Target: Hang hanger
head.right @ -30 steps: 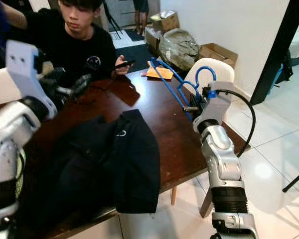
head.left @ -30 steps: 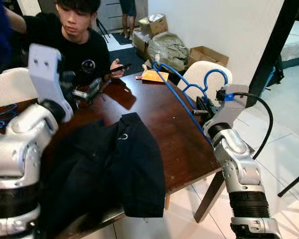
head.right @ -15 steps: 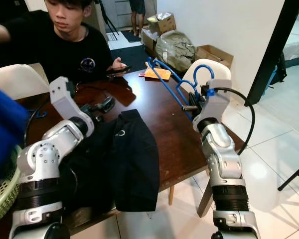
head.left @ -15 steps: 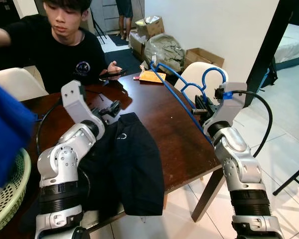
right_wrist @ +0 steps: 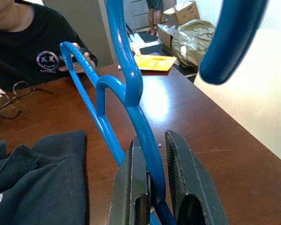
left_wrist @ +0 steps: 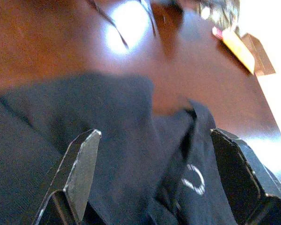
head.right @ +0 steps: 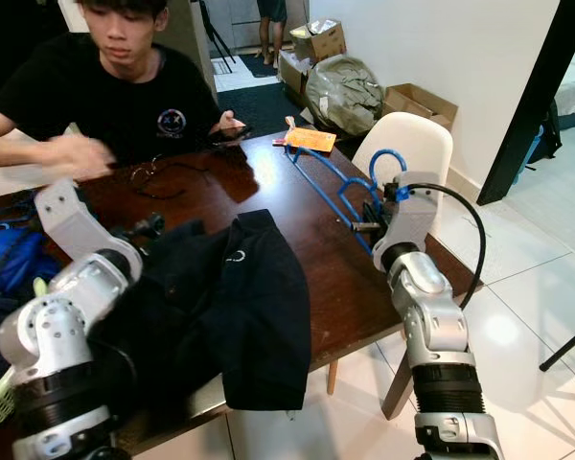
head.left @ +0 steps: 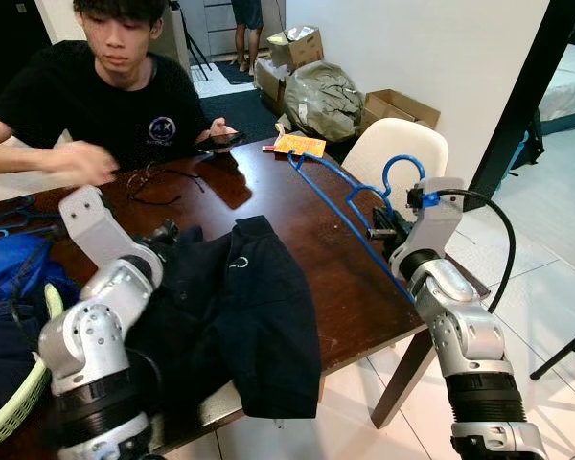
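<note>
The right gripper (right_wrist: 152, 187) pinches the blue hanger (head.left: 340, 196) above the table's (head.left: 350, 287) right edge, open floor (head.left: 546, 278) beside it. The left gripper (left_wrist: 154, 180), jaws spread wide, hovers over the dark garment (head.left: 240, 316), which droops over the near edge.

1. The right arm reaches forward over the table's right edge, forearm raised, wrist level.
2. The right gripper (right_wrist: 152, 187) has its fingers closed on the blue hanger (right_wrist: 131, 93).
3. The left arm is bent, elbow low, forearm angled forward.
4. The left gripper (left_wrist: 154, 183) hangs above dark cloth, fingers spread wide, apparently not touching it.
</note>
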Controlling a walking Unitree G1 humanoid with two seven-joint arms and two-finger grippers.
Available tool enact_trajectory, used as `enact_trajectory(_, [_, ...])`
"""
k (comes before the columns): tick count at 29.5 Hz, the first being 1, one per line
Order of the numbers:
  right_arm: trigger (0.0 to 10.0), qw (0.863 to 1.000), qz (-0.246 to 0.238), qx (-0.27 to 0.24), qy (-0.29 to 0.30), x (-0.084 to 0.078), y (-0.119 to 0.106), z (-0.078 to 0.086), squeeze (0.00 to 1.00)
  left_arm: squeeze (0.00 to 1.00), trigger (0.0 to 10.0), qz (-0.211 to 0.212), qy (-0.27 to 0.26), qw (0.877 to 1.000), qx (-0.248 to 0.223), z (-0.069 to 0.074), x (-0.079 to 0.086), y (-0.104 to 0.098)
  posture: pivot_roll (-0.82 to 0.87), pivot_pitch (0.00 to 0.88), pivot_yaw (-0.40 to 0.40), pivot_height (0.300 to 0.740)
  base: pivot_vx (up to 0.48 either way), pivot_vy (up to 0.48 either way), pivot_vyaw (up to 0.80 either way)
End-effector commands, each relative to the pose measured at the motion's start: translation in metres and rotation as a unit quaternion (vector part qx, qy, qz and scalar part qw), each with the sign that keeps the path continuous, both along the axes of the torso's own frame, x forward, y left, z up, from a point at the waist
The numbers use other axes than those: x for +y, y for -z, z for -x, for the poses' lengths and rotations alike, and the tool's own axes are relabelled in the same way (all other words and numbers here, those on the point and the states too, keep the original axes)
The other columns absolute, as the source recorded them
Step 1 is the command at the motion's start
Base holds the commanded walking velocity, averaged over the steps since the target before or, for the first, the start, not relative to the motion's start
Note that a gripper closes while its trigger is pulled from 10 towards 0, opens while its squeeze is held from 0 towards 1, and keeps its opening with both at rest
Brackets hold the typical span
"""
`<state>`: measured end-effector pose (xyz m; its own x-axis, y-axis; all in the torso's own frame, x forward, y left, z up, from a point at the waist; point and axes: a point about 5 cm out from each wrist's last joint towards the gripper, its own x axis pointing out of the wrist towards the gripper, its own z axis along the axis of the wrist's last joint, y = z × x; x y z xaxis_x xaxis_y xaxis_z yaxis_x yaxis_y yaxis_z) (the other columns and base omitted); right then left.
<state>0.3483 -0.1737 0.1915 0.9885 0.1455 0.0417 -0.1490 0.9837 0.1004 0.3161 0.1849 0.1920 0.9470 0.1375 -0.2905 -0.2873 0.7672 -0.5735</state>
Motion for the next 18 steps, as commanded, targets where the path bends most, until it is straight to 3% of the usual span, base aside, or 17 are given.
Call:
enact_trajectory(1, [10.0, 1.0, -0.002, 0.006, -0.005, 0.001, 0.0, -0.001, 0.0, 0.0, 10.0, 0.015, -0.002, 1.0, 0.014, 0.002, -0.001, 0.005, 0.01, 0.068, 0.019, 0.74, 0.0, 0.0, 0.0])
enact_trajectory(2, [10.0, 1.0, -0.002, 0.006, -0.005, 0.001, 0.0, -0.001, 0.0, 0.0, 10.0, 0.015, -0.002, 1.0, 0.014, 0.002, -0.001, 0.005, 0.01, 0.068, 0.019, 0.74, 0.0, 0.0, 0.0])
enact_trajectory(5, [10.0, 1.0, -0.002, 0.009, -0.006, 0.001, 0.0, 0.0, 0.0, 0.0, 10.0, 0.075, 0.017, 0.996, 0.04, 0.002, -0.016, 0.014, 0.0, 0.074, 0.022, 0.74, 0.0, 0.0, 0.0])
enact_trajectory(10, [10.0, 1.0, -0.003, 0.011, -0.007, 0.001, 0.001, 0.001, 0.0, 0.0, 10.0, 0.085, 0.015, 0.995, 0.052, 0.003, -0.019, 0.018, 0.0, 0.076, 0.025, 0.74, 0.0, 0.0, 0.0])
enact_trajectory(18, [10.0, 1.0, -0.004, 0.016, -0.01, 0.001, 0.001, 0.0, 0.0, 0.0, 10.0, 0.077, -0.024, 0.994, 0.069, 0.009, -0.009, 0.019, 0.0, 0.077, 0.027, 0.74, 0.0, 0.0, 0.0])
